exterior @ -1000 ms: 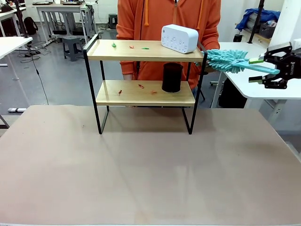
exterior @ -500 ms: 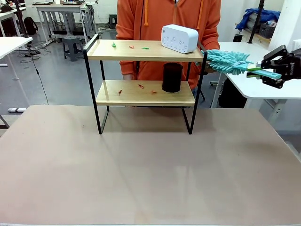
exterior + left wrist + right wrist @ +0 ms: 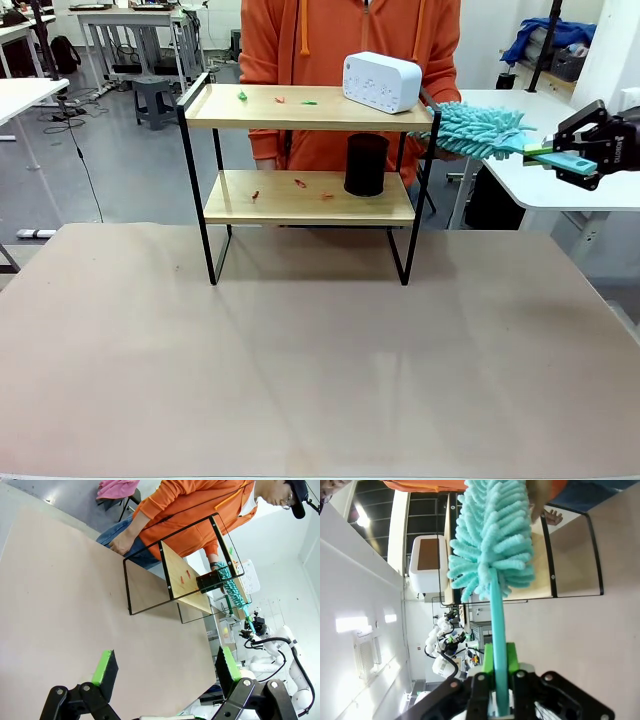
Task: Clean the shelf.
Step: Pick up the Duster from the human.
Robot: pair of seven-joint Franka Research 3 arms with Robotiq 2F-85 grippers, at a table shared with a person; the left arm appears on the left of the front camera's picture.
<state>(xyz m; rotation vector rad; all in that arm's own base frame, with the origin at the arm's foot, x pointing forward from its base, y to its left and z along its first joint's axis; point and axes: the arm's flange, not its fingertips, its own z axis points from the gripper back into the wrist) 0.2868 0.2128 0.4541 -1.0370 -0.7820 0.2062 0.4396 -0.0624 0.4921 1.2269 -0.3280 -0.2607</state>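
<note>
The right jaws are clamped tight on the flat teal handle of a duster [image 3: 480, 130], at the right edge of the front view. In the right wrist view, the handle runs straight up from between the green pads [image 3: 512, 661] to the fluffy head [image 3: 492, 535]. That head reaches the upper right corner of the shelf [image 3: 300, 108]; whether it presses on the frame I cannot tell.

The left jaws stand wide apart with nothing between them, low in the left wrist view over the bare desk [image 3: 60, 595].

The shelf sits at the far side of the desk [image 3: 300, 350], in the upper middle of the front view. It has two pale wooden boards in a thin black frame on four legs. A white box [image 3: 381, 81] rests on the right of the top board and a black cup [image 3: 366, 164] on the lower one. Small red and green scraps [image 3: 300, 183] are scattered over both boards. A person in an orange hoodie [image 3: 340, 40] stands close behind it.
</note>
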